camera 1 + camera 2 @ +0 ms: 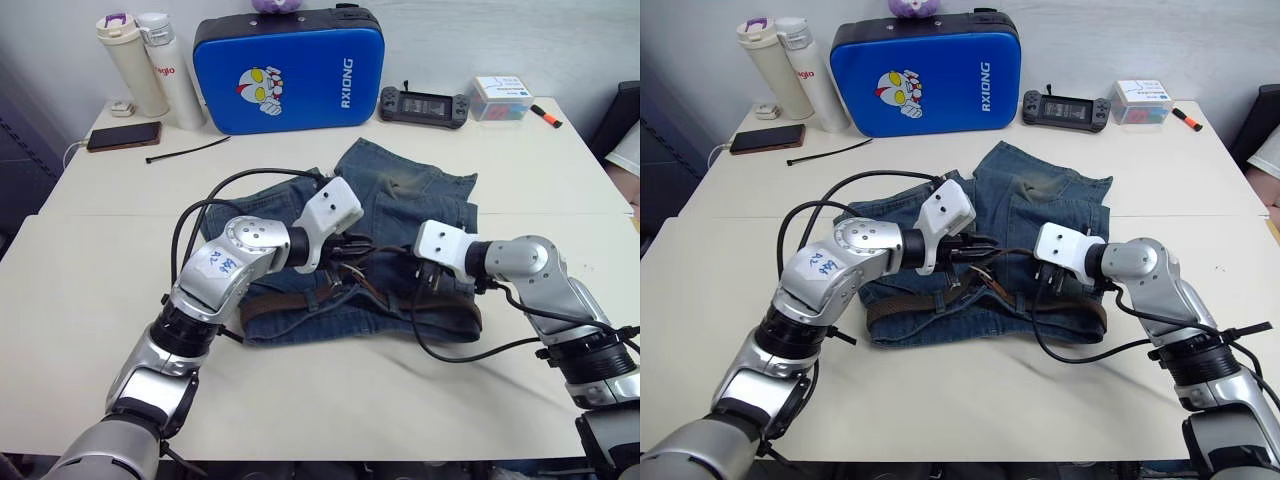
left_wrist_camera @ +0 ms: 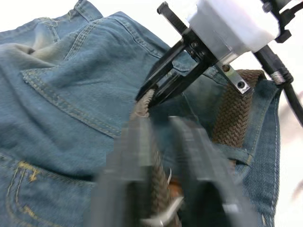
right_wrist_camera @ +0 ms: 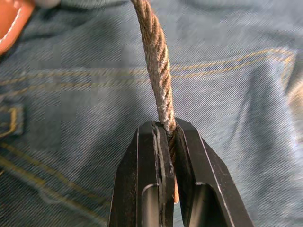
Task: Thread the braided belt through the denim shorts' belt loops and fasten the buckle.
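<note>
The belt [image 3: 154, 61], soft, limp and grippy braid lying along the waistband of the shorts [image 1: 400, 200] on the table [image 1: 90, 300], is pinched edge-on by the closed right end effector [image 3: 166, 137] and straddled by the left end effector [image 2: 158, 156], and is best held near its free end.

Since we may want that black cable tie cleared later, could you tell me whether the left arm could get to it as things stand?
Probably not right away: the left pincer is around the braided belt over the denim shorts, while the cable tie lies farther back, apart, with bare table between.
</note>
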`<move>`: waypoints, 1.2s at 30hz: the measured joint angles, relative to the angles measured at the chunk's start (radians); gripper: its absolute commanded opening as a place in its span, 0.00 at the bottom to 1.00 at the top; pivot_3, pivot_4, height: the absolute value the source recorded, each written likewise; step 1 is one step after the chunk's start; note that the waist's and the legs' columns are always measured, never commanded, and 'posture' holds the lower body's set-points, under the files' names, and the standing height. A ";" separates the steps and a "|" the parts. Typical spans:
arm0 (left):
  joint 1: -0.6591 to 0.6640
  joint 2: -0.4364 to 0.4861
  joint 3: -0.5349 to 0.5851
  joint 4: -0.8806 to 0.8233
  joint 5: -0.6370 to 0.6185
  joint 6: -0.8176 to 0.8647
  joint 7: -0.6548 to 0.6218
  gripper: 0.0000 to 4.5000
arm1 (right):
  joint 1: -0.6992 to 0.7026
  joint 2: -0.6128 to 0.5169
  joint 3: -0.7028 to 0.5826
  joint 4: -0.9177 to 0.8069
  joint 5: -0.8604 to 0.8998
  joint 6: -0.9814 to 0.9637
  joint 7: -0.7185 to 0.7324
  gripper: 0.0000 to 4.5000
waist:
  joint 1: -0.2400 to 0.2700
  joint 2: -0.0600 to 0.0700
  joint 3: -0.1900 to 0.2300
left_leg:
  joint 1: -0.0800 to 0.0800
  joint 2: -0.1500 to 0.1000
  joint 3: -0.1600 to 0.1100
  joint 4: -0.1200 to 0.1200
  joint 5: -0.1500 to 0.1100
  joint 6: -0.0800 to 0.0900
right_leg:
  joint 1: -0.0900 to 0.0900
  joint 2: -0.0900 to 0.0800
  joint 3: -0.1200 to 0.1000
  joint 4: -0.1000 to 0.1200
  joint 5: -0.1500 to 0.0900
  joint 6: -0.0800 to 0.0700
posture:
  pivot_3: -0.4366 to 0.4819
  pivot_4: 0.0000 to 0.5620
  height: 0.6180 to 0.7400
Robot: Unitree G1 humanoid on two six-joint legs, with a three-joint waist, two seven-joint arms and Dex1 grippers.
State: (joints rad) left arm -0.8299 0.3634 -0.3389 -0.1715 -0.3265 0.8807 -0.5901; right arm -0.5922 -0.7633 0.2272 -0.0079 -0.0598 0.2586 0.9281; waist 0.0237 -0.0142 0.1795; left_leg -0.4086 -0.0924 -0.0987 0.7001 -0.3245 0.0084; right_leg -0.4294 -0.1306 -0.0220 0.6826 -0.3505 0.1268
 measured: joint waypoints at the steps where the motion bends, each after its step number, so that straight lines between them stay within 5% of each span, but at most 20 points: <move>1: -0.015 -0.010 -0.016 0.019 0.020 -0.010 0.002 0.62 | -0.018 -0.002 -0.002 -0.018 0.000 0.021 0.004 0.00 | 0.000 0.000 0.000 | 0.000 0.000 0.000 0.000 0.000 0.000 | 0.000 0.000 0.000 0.000 0.000 0.000 | 0.48 0.27 0.48; 7: -0.041 -0.072 -0.037 0.074 0.077 -0.039 0.008 0.62 | -0.040 -0.009 -0.008 -0.081 0.004 0.109 0.019 0.00 | 0.000 0.000 0.000 | 0.000 0.000 0.000 0.000 0.000 0.000 | 0.000 0.000 0.000 0.000 0.000 0.000 | 0.48 0.27 0.48; 10: -0.065 -0.081 -0.060 0.099 0.112 -0.057 0.008 0.45 | -0.041 -0.009 -0.008 -0.123 0.011 0.136 0.027 0.00 | 0.000 0.000 0.000 | 0.000 0.000 0.000 0.000 0.000 0.000 | 0.000 0.000 0.000 0.000 0.000 0.000 | 0.48 0.27 0.48; 15: -0.071 -0.095 -0.051 0.109 0.140 -0.056 0.009 0.00 | -0.041 -0.019 -0.008 -0.149 0.011 0.166 0.042 0.00 | 0.000 0.000 0.000 | 0.000 0.000 0.000 0.000 0.000 0.000 | -0.001 0.000 0.000 0.000 0.000 0.000 | 0.48 0.27 0.48; 23: -0.062 -0.121 0.009 0.101 0.118 0.019 0.010 0.00 | -0.040 -0.022 -0.033 -0.160 0.060 0.215 0.056 0.00 | 0.000 0.000 0.000 | 0.000 0.000 0.000 0.000 0.000 0.000 | -0.001 0.000 0.000 0.000 0.000 0.000 | 0.48 0.27 0.48; 32: 0.026 -0.279 0.439 0.052 -0.035 0.406 0.200 0.00 | -0.044 -0.075 -0.304 -0.300 0.414 0.535 0.135 0.93 | 0.001 0.000 0.000 | 0.000 0.001 0.000 0.000 0.000 0.000 | 0.000 0.000 0.000 0.001 0.000 0.000 | 0.48 0.27 0.48; 36: 0.022 -0.396 0.665 -0.013 -0.092 0.560 0.289 0.00 | -0.044 0.007 -0.315 -0.322 0.521 0.625 0.098 0.99 | 0.002 -0.001 0.000 | 0.000 0.001 0.000 0.000 0.000 0.000 | 0.000 0.000 -0.001 0.000 0.000 0.000 | 0.48 0.27 0.48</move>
State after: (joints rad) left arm -0.8076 -0.0325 0.3258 -0.1845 -0.4180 1.4403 -0.3009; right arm -0.6365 -0.7567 -0.0874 -0.3296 0.4615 0.8839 1.0261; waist 0.0252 -0.0148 0.1798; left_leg -0.4089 -0.0914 -0.0989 0.7004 -0.3245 0.0084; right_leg -0.4294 -0.1309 -0.0226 0.6830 -0.3504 0.1268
